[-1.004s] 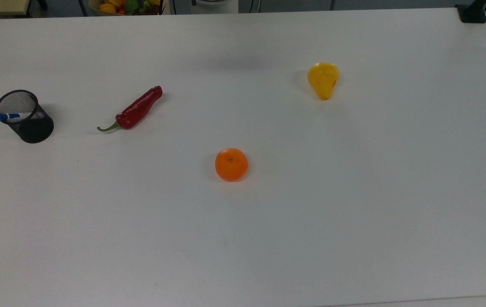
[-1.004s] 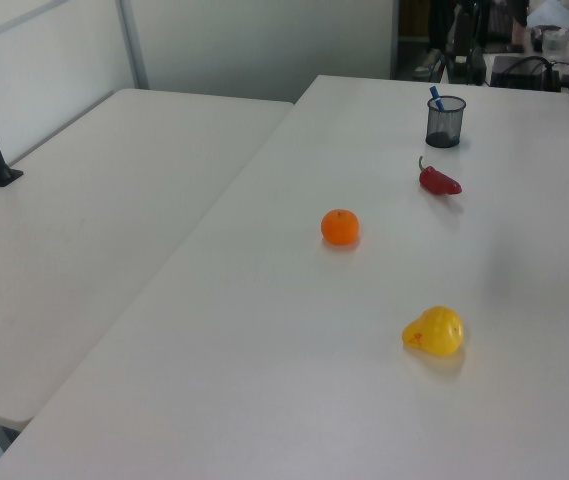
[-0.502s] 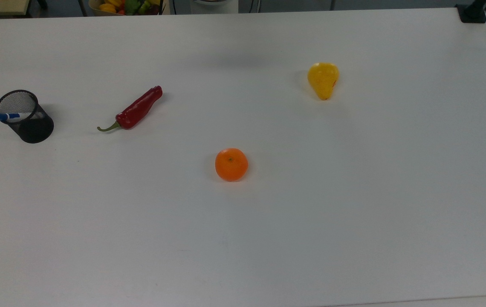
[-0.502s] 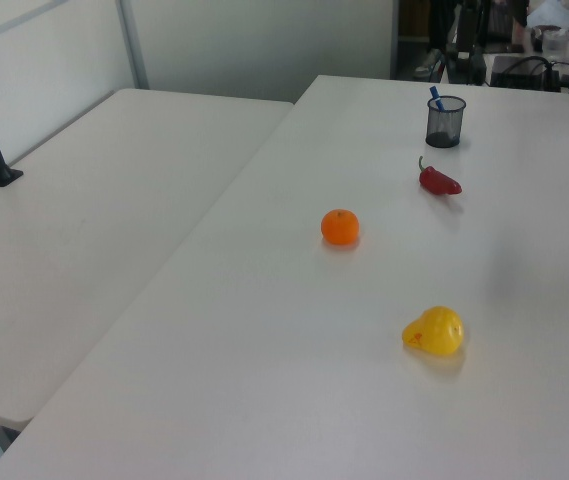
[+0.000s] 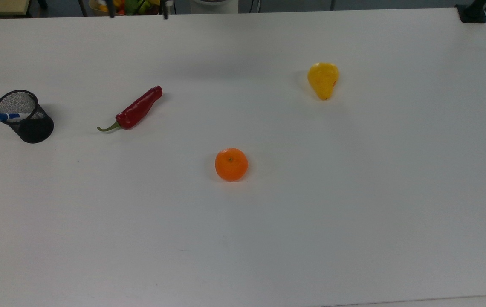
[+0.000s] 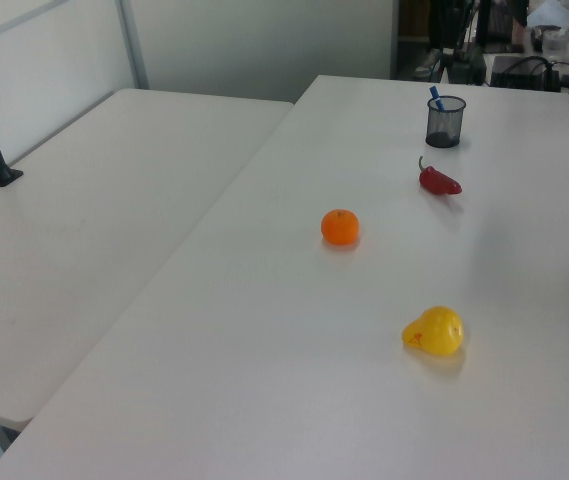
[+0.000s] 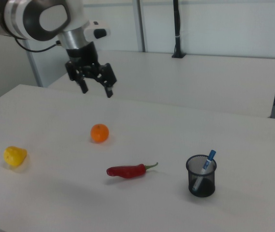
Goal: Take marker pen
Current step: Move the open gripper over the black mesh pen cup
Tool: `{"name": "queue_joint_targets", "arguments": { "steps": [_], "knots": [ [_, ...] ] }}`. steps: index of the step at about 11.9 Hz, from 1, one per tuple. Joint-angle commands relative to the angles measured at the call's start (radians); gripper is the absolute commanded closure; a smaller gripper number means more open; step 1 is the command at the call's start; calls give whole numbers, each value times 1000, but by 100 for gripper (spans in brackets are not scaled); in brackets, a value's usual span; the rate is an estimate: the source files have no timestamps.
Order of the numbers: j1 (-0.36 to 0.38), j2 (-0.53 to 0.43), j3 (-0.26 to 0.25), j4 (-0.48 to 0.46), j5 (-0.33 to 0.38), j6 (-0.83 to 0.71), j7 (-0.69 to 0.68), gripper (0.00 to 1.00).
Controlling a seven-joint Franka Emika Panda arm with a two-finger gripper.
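Fingers point(image 7: 83, 86) of the gripper point(image 7: 96, 89) are seen spread apart and empty in the right view, pointing downward and held high above the bench point(image 7: 253, 145), up toward the right view's left; in the top view two dark finger tips are seen at the upper edge, set well apart from each other

Going left to right in the right view, a yellow pear point(image 7: 14, 156) is found lying at the far left of the bench, then an orange point(image 7: 99, 133) just below the gripper in the picture, then a red pepper point(image 7: 126, 171) lying on its side with its green stem turned toward the right view's right. Furthest to the right a black mesh pen holder point(image 7: 202, 175) is seen standing upright, and the marker pen point(image 7: 204, 167) is held inside it, leaning, with its blue cap poking out above the rim

In the top view the order is reversed: the pen holder with the marker pen is placed at the far left, followed by the pepper, the orange near the middle, and the pear toward the upper right. All four things are set well apart from one another, and the gripper is nowhere near the marker pen
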Motion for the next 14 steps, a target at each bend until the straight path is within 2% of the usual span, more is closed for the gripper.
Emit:
{"name": "queue_joint_targets", "arguments": {
  "steps": [1,4,6,10,14],
  "knots": [
    [-45,-8,-47,-24,-8,134,12,0],
    [-57,41,-119,-24,-25,258,22,1],
    [-100,89,-129,-24,-43,350,24,11],
    [-111,169,-181,-26,-43,477,56,24],
    [-155,238,-187,-69,-42,648,67,33]
  ]
}}
